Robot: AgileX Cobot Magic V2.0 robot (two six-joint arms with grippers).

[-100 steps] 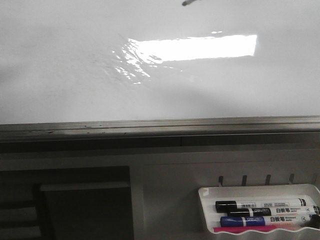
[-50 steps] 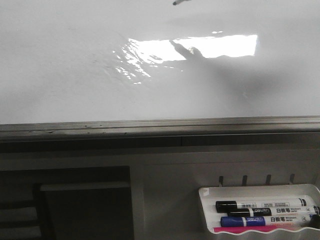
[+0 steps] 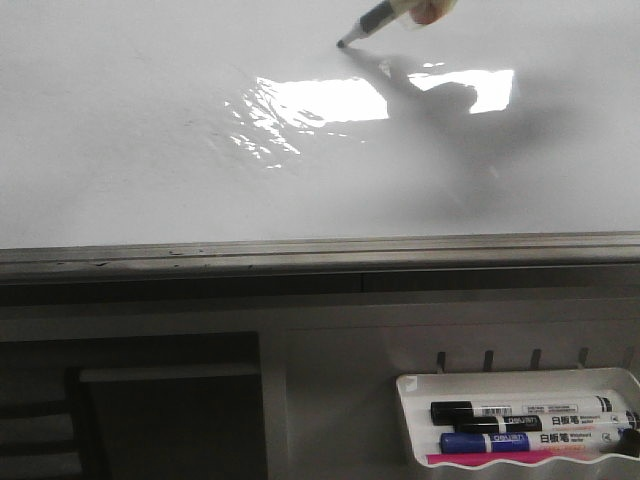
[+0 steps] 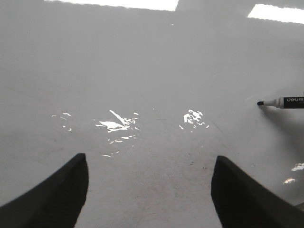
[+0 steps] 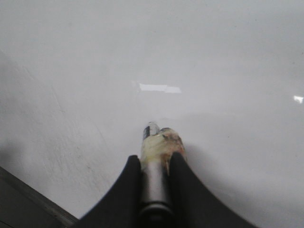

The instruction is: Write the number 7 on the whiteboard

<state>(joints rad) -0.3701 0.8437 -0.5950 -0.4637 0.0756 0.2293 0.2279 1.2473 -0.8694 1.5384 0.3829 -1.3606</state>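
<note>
The whiteboard (image 3: 150, 160) fills the upper front view, glossy white with a grey lower rail (image 3: 320, 252) and a bright glare patch. No number 7 shows on it. A marker (image 3: 372, 22) enters from the top edge, its dark tip just above or at the board. My right gripper (image 5: 155, 159) is shut on that marker (image 5: 154, 183), whose taped front end points at the board. My left gripper (image 4: 149, 164) is open and empty, facing the board; the marker tip (image 4: 280, 102) shows at its side.
A small white tray (image 3: 520, 425) at the lower right holds two black markers, a blue one and a pink strip. Below the rail is a grey frame with a dark recess (image 3: 170, 410).
The marker has come down and further into view at the top of the board. Its shadow now crosses the glare patch.
</note>
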